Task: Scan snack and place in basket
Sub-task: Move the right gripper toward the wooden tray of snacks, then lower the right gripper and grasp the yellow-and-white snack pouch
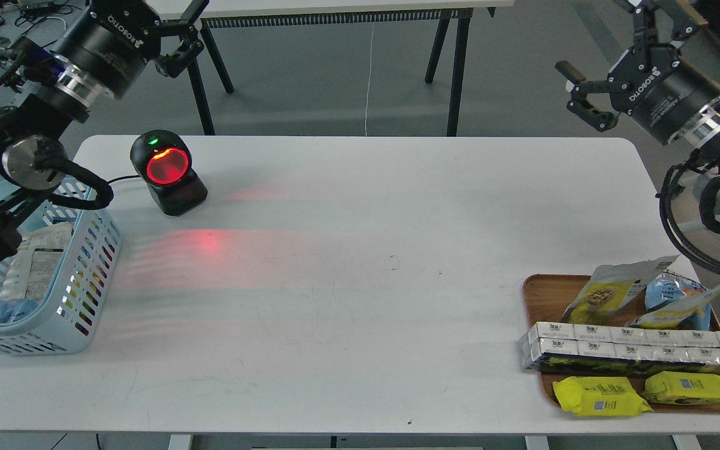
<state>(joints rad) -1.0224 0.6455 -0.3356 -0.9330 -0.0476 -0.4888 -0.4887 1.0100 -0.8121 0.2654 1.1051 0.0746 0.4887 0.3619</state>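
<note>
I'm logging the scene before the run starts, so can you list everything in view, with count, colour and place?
Table: one, white, fills the view.
Scanner: one, black with red glowing window, back left of table.
Basket: one, light blue, left edge; packets inside.
Tray: one, brown wood, front right.
Snack: two pouches, silver-grey and yellow, back of tray.
Blue bag: one, beside the pouches.
Boxed row: one silver-white block across the tray.
Yellow packets: two, flat, tray front.
Far table: one, black legs, behind.
Left claw: black, raised, open.
Right claw: black, raised, open.
</note>
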